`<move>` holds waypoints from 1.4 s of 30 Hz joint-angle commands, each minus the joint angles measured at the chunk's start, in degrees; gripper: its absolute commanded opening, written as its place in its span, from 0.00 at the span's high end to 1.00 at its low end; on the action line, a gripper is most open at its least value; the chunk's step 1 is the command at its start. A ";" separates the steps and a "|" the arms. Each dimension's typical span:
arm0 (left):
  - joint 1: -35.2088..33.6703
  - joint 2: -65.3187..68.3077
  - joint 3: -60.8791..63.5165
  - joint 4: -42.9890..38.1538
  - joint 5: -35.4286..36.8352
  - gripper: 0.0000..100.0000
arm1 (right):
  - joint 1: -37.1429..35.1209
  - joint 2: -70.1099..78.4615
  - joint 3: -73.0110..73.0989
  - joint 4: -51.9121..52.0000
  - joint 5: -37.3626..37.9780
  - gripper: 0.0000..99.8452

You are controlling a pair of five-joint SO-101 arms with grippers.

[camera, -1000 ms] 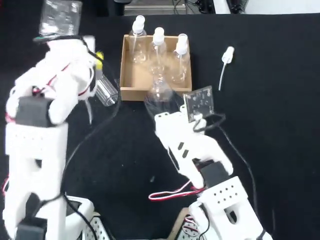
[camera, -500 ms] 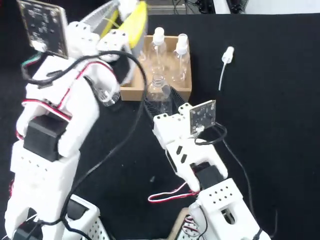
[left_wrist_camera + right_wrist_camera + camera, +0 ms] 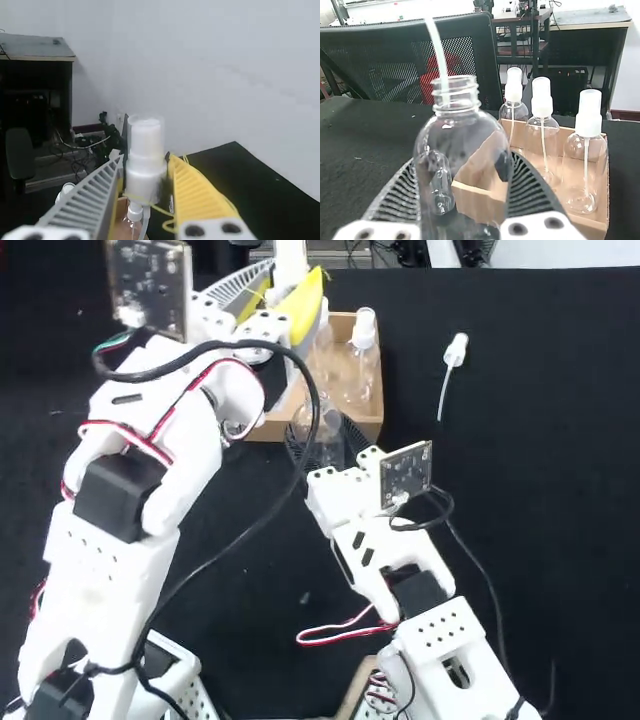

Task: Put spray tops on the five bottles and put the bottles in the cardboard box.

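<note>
- Cardboard box [image 3: 366, 426] stands on the black table [image 3: 540, 490]; a mesh chair [image 3: 395, 55] and a white wall [image 3: 225, 75] lie beyond.
- Right gripper [image 3: 465, 175]: fingers clamped on an uncapped bottle [image 3: 460, 135], held upright just beside the box.
- Left gripper [image 3: 145, 170]: fingers closed on a spray top [image 3: 145, 145], whose tube [image 3: 437, 50] hangs at the bottle's neck.
- Box contents: three capped bottles [image 3: 542, 125], upright.
- One loose spray top [image 3: 454, 352] lies on the table.

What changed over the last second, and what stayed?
The left gripper swung in from the left to over the box, holding a spray top above the open bottle. The right gripper stayed shut on that bottle; the capped bottles and the loose top kept their places.
</note>
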 commanded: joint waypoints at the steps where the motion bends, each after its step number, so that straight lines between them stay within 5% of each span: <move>1: 0.40 -0.18 -1.01 -0.09 0.09 0.97 | -0.62 -1.80 -0.66 -1.85 -0.18 0.99; 11: 0.92 -1.67 9.36 0.18 0.44 0.96 | -0.44 -1.80 -1.19 -1.85 -0.18 0.99; 18: 5.05 -8.70 17.71 0.18 0.53 0.79 | -0.44 -1.80 -1.19 -1.85 -0.18 0.99; 26: 2.07 -15.03 22.81 -0.09 0.53 0.79 | 0.09 -1.80 -1.01 -1.85 -0.18 0.99; 35: -9.63 -26.55 30.73 8.44 0.00 0.79 | 25.76 -1.36 -7.16 4.57 -0.26 0.99; 42: -15.16 -31.38 59.56 -10.37 0.35 0.79 | 46.77 0.13 -15.16 3.16 0.09 0.99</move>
